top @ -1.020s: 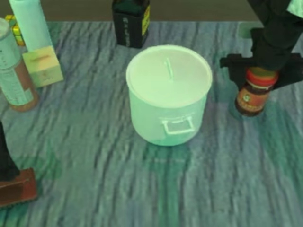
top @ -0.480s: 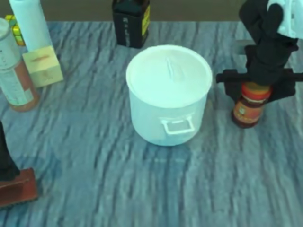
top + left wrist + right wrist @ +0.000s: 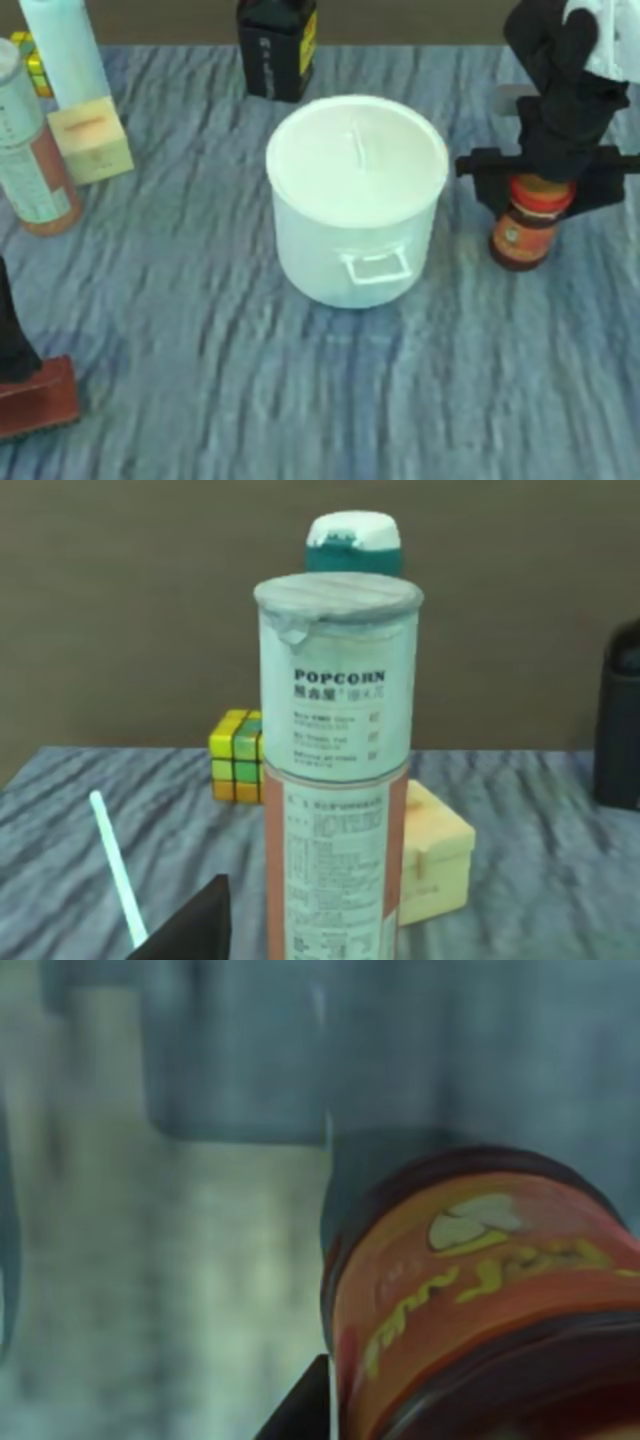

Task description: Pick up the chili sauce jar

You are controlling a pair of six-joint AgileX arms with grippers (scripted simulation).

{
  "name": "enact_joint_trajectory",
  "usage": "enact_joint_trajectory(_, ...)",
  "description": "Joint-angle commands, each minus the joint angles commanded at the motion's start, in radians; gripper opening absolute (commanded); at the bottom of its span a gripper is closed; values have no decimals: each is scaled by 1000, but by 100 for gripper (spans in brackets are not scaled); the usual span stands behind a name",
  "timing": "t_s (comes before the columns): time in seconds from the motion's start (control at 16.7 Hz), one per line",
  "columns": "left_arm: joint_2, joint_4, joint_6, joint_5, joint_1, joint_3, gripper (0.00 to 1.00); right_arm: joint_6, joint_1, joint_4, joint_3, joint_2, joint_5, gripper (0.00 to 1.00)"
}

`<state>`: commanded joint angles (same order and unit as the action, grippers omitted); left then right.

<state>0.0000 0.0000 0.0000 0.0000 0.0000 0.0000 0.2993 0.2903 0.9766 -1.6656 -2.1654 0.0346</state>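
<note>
1. The bench (image 3: 200, 380) carried the white pot (image 3: 356, 195) at its middle, and the chili sauce jar (image 3: 526, 222) was just to the pot's right, near the right edge, apart from the pot.
2. My right arm reached down from the far right corner, and my right end effector (image 3: 545, 178) sat around the jar's red lid and neck, its black crossbar spanning both sides of the jar in the top view.
3. In the right wrist view the jar's orange-red label (image 3: 480, 1260) filled the near field, so the jar lay right at my fingers; I judged them clamped on the jar.
4. As for progress: the reach and the closing looked done, while for the lift itself I could not tell whether the jar's base had left the bench.
5. My left end effector (image 3: 12, 345) was parked at the left edge, facing the popcorn can (image 3: 335, 770); I could not tell its state.
</note>
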Motion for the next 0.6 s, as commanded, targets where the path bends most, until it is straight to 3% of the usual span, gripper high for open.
enact_joint_trajectory(0.24, 0, 0, 0, 0, 0, 0, 100, 0, 0, 0, 0, 0, 0, 98)
enact_joint_trajectory(0.6, 0, 0, 0, 0, 0, 0, 100, 0, 0, 0, 0, 0, 0, 100)
